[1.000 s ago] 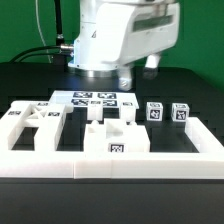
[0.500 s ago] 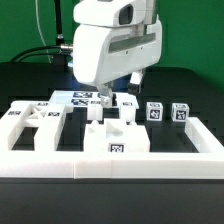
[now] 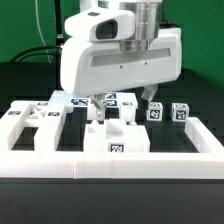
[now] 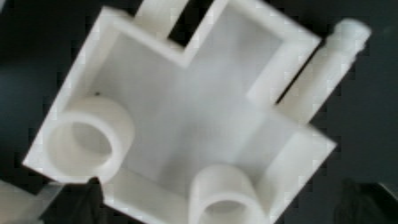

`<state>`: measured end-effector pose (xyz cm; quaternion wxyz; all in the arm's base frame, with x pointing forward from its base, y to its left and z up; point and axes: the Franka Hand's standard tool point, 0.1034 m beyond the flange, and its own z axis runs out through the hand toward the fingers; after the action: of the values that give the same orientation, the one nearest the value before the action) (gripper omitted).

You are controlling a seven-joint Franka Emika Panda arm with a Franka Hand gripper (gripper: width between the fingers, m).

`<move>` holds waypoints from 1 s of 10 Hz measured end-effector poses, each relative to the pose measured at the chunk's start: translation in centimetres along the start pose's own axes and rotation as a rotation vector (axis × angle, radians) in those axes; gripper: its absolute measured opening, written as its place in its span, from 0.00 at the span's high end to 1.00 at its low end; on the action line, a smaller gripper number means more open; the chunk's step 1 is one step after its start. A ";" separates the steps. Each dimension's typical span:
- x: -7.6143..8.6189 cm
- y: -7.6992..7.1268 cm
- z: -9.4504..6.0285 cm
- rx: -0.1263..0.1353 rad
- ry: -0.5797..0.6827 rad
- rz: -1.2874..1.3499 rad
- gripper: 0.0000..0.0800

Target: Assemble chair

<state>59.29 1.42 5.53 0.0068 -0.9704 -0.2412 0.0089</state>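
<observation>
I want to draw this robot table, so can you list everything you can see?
panels: number unclear, white with slots, front of the table, exterior view's left
block: 1, white with a black tag, front middle
cubes: 2, white with black tags, exterior view's right, side by side
tray-like part: 1, white, raised walls with two hollow round tubes, close under the wrist camera; cannot tell which outside piece it is
marker board: 1, white with black tags, behind the pieces, partly hidden by the arm
rail: 1, white, along the front and sides
table: 1, black
backdrop: 1, green, behind everything
arm: 1, white, above the middle pieces
</observation>
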 end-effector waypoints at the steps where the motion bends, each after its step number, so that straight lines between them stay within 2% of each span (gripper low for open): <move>1: 0.3 -0.1 0.1 0.004 0.004 0.068 0.19; 5: 0.5 -0.6 0.2 0.030 0.010 0.329 0.19; 7: 0.8 -1.7 1.5 0.040 0.006 0.512 0.19; 8: 1.2 -2.1 2.0 0.041 0.008 0.502 0.19; 10: 1.3 -2.0 3.2 0.043 0.001 0.474 0.19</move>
<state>59.43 3.83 2.37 0.0255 -0.9995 -0.0065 0.0148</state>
